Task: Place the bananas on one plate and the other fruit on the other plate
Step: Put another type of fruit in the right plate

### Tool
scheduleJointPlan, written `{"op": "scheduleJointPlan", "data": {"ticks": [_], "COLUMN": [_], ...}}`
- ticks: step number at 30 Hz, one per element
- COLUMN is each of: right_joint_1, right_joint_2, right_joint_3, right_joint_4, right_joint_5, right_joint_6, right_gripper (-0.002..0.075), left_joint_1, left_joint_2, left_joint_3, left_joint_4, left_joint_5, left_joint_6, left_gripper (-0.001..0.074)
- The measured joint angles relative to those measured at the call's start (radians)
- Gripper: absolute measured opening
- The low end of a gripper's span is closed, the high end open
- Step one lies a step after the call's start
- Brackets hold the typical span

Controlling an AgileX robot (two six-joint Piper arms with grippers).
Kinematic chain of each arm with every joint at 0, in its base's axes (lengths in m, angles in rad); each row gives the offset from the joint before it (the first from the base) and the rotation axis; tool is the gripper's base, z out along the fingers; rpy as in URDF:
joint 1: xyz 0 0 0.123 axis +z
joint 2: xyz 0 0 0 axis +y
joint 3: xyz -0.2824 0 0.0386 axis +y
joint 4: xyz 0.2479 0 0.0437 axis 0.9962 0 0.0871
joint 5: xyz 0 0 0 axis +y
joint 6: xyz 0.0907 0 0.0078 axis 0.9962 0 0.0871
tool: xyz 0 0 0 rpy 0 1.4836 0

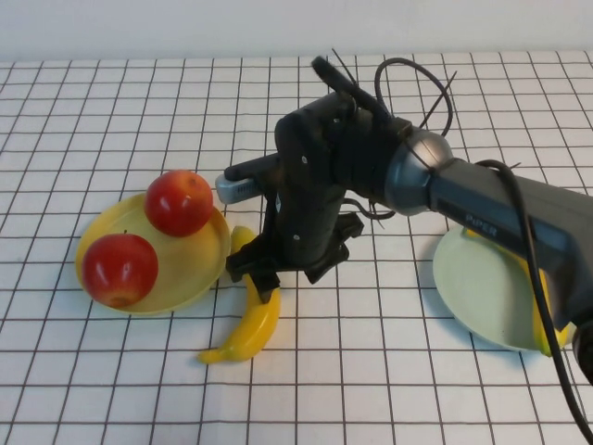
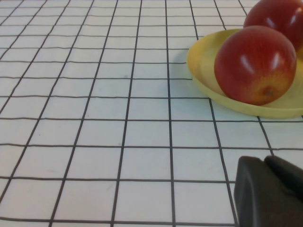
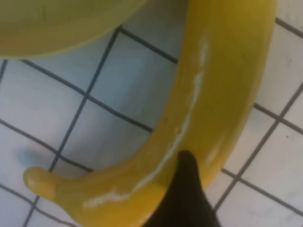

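Observation:
Two red apples [image 1: 179,202] [image 1: 119,269] sit on the pale yellow plate [image 1: 199,264] at the left. One banana [image 1: 252,320] lies on the table beside that plate. My right gripper [image 1: 259,278] is low over its upper half and open. In the right wrist view one finger [image 3: 185,189] overlaps the banana [image 3: 222,71]. The second banana [image 1: 542,320] lies on the pale blue-green plate [image 1: 482,287] at the right, mostly hidden by my right arm. My left gripper [image 2: 265,163] is shut and empty, raised over the table near the yellow plate [image 2: 203,61] and its apples [image 2: 255,64].
The table has a white cloth with a black grid. My right arm [image 1: 482,209] stretches across the middle from the right edge, over the blue-green plate. My left arm does not show in the high view.

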Motion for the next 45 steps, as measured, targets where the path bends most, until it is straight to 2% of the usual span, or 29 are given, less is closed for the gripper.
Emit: {"op": "scheduleJointPlan", "data": {"ticks": [10,17,26,28,32,39,45], "right_joint_1": [0.017,0.017,0.019,0.019,0.019,-0.009,-0.104], "right_joint_2": [0.005,0.053,0.154,0.156,0.154,0.017,-0.201], "right_joint_3": [-0.155,-0.161,-0.167,-0.171,-0.171,-0.162,-0.041], "right_joint_4": [0.004,0.017,0.122,0.112,0.07,-0.058,-0.129], "right_joint_5": [0.047,0.073,0.068,0.072,0.077,0.077,0.077], "right_joint_6": [0.016,0.046,0.05,0.05,0.052,0.052,0.052], "right_gripper": [0.0487,0.0487,0.0483,0.0459,0.0322,0.0328,0.0328], "left_joint_1": [0.0,0.0,0.0,0.0,0.0,0.0,0.0], "left_joint_2": [0.0,0.0,0.0,0.0,0.0,0.0,0.0], "left_joint_3": [0.0,0.0,0.0,0.0,0.0,0.0,0.0], "left_joint_4": [0.0,0.0,0.0,0.0,0.0,0.0,0.0], "left_joint_5": [0.0,0.0,0.0,0.0,0.0,0.0,0.0], "left_joint_6": [0.0,0.0,0.0,0.0,0.0,0.0,0.0], "left_gripper": [-0.0004,-0.0004,-0.0004,-0.0004,-0.0004,-0.0004,-0.0004]}}
